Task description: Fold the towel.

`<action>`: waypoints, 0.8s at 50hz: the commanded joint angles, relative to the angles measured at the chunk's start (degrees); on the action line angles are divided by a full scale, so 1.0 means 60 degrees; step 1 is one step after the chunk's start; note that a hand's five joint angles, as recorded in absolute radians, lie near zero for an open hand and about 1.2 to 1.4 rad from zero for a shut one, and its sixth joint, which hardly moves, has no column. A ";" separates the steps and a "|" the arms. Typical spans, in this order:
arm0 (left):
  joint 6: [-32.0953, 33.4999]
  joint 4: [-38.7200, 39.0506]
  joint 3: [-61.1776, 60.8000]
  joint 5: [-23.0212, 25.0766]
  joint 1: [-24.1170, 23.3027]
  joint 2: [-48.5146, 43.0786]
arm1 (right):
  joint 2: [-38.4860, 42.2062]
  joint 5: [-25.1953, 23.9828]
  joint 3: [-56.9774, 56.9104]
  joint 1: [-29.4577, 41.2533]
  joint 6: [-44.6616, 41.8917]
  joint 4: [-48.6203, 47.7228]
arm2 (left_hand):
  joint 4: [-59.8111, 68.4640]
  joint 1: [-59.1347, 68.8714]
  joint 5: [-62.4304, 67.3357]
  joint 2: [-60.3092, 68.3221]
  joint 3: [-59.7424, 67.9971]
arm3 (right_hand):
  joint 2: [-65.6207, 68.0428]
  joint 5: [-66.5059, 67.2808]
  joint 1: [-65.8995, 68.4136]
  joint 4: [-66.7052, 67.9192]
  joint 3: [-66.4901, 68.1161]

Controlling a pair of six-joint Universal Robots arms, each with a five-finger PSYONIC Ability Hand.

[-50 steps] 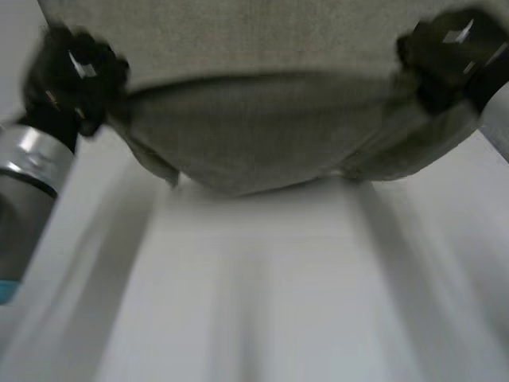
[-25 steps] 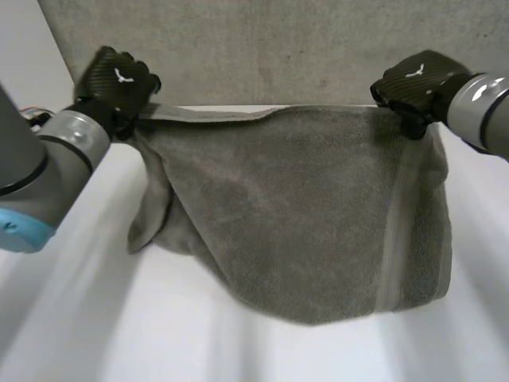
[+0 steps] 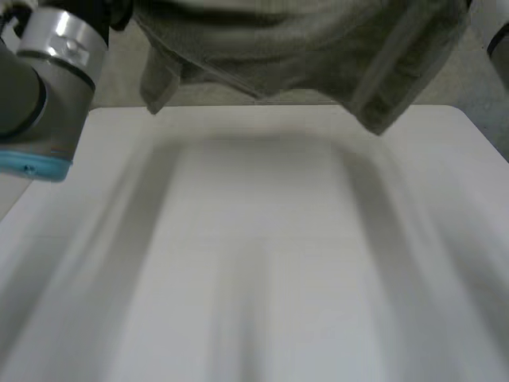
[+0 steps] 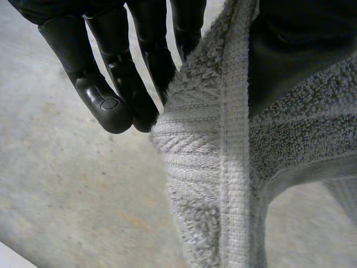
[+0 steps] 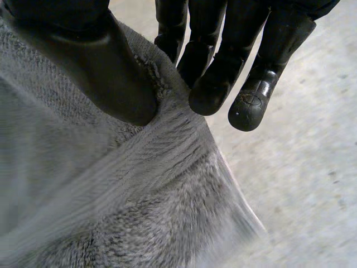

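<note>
The soft, sagging towel (image 3: pixel 294 48) is being pinched at its firmer hemmed edge, thumb against fingers, by the left hand (image 4: pixel 100 78) and the right hand (image 5: pixel 217 72).

- Towel (image 3: pixel 294 48) chopped off at the head view's top edge, so no telling there where it's gripped.
- Left arm (image 3: pixel 48 79) cropped at that same edge, and just a sliver of right arm (image 3: pixel 497 36) in the corner.
- Left hand (image 4: pixel 92 84): thumb half buried behind the hem, palm out of frame.
- Right hand (image 5: pixel 215 67): fingers partly tucked behind the cloth edge, palm cut off.
</note>
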 commanded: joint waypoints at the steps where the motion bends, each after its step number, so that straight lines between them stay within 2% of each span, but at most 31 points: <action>1: 0.0124 0.0094 -0.2229 0.0133 0.0244 -0.0360 | 0.0186 -0.0071 0.1802 0.0026 -0.0367 0.0751 | -0.1128 0.0030 -0.2267 -0.0704 -0.1418 | 0.0697 0.0940 0.2045 0.0654 0.0552; 6: 0.0447 0.0519 -0.3789 0.0163 0.0391 -0.0917 | 0.0494 -0.0496 0.3623 -0.0033 -0.0778 0.0751 | -0.1128 0.0030 -0.2267 -0.0704 -0.1418 | 0.0697 0.0940 0.2045 0.0654 0.0552; 8: 0.0796 0.1087 -0.4649 0.0149 0.0464 -0.1326 | 0.0975 -0.0715 0.4527 -0.0048 -0.0939 0.0635 | -0.1128 0.0030 -0.2267 -0.0704 -0.1418 | 0.0697 0.0940 0.2045 0.0654 0.0552; 14: 0.1369 0.2055 -0.5983 0.0163 0.0670 -0.1416 | 0.1505 -0.0657 0.5584 -0.0033 -0.0954 0.0078 | -0.1128 0.0030 -0.2267 -0.0704 -0.1418 | 0.0697 0.0940 0.2045 0.0654 0.0552; 18: 0.1370 0.2145 -0.6381 0.0163 0.0728 -0.1284 | 0.1373 -0.0657 0.5777 -0.0062 -0.0895 -0.0040 | -0.1128 0.0030 -0.2267 -0.0704 -0.1418 | 0.0697 0.0940 0.2045 0.0654 0.0552; 21: 0.1369 0.2160 -0.6790 0.0178 0.0670 -0.1021 | 0.1241 -0.0599 0.5850 -0.0062 -0.0866 -0.0040 | -0.3471 -0.2313 -0.4609 -0.3046 -0.3761 | 0.0697 0.0940 0.2045 0.0654 0.0552; 27: 0.1355 0.2174 -0.6923 0.0397 0.0655 -0.0976 | 0.1285 -0.0584 0.6040 -0.0048 -0.0793 -0.0054 | -0.5692 -0.4534 -0.6830 -0.5267 -0.5982 | 0.0697 0.0940 0.2045 0.0654 0.0552; 40: 0.1341 0.2189 -0.7186 0.0412 0.0787 -0.0874 | 0.1329 -0.0584 0.6377 -0.0062 -0.0793 -0.0215 | -0.5834 -0.4677 -0.6973 -0.5410 -0.6124 | 0.0697 0.0940 0.2045 0.0654 0.0552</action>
